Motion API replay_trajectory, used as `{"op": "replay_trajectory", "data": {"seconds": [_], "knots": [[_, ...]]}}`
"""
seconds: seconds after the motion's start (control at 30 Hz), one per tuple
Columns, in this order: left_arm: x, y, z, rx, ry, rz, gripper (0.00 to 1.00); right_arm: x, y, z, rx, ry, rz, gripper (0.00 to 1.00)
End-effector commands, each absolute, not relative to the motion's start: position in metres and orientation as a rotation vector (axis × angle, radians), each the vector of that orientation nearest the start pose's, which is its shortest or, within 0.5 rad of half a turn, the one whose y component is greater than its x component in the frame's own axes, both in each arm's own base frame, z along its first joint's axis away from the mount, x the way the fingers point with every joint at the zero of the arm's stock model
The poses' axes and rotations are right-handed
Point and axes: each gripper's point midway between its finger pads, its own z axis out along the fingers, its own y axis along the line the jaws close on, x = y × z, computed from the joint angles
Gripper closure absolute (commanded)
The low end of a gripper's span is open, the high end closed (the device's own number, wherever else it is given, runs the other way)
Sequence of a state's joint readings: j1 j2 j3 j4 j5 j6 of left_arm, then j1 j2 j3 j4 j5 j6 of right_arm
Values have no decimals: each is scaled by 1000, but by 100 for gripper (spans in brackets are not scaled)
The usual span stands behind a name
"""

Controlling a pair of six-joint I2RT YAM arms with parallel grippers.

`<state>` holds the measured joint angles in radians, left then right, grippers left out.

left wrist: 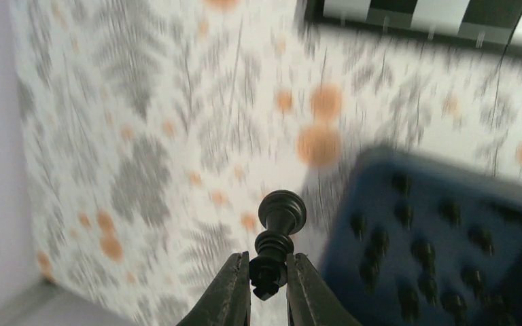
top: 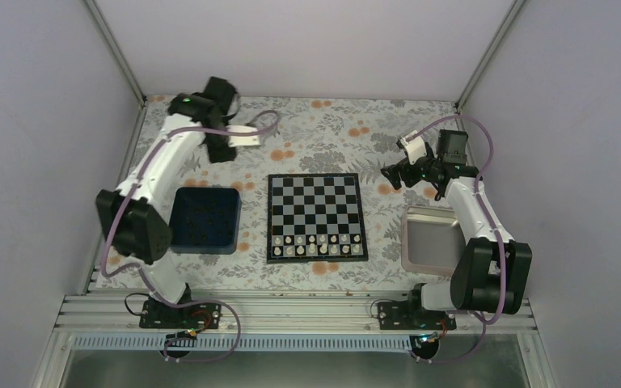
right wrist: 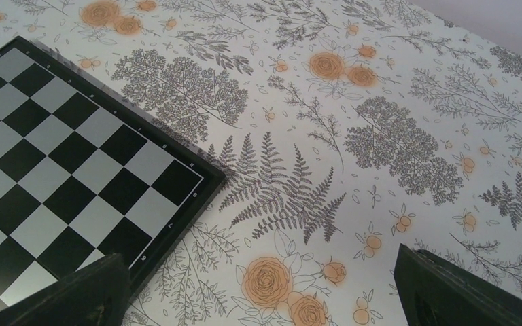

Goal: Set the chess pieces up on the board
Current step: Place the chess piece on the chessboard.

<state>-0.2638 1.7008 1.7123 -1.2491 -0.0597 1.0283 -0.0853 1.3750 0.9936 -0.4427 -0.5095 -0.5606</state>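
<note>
The left pincer (left wrist: 270, 275) was clamped narrow on the head of a black piece (left wrist: 281, 216), its round base downward, above the flowered worktop (left wrist: 143, 136). More black pieces (left wrist: 421, 252) lay blurred in the blue tray (top: 206, 191), at 9 o'clock of the board (top: 316, 198). White pieces (top: 315, 245) lined the board's 6 o'clock edge. At its 2 o'clock, the right pincer (right wrist: 265, 299) gaped wide, holding nothing.

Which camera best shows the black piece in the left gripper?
Left wrist: the black piece stands close and sharp, pinched in the left gripper. From the top it's too small to see; the right wrist misses it.
</note>
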Motion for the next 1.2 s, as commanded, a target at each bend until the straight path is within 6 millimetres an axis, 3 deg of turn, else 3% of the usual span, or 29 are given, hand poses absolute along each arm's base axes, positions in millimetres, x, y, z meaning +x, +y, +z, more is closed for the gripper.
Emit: {"op": "replay_trajectory", "data": {"seconds": [0.0, 0.2, 0.33, 0.47, 0.7, 1.17], "knots": [[381, -166, 197, 1795, 2206, 146, 87, 379, 50, 174, -754, 2157, 255, 0], [421, -262, 185, 1883, 2044, 84, 87, 379, 45, 176, -735, 2172, 235, 0], [431, -302, 162, 1960, 1988, 85, 87, 380, 40, 174, -717, 2188, 221, 0], [424, -331, 131, 2061, 1943, 87, 87, 381, 38, 170, -709, 2203, 223, 0], [418, -351, 110, 2093, 1915, 47, 87, 380, 37, 164, -712, 2223, 230, 0], [396, -359, 87, 2168, 1939, -38, 86, 377, 39, 156, -727, 2248, 257, 0]]}}
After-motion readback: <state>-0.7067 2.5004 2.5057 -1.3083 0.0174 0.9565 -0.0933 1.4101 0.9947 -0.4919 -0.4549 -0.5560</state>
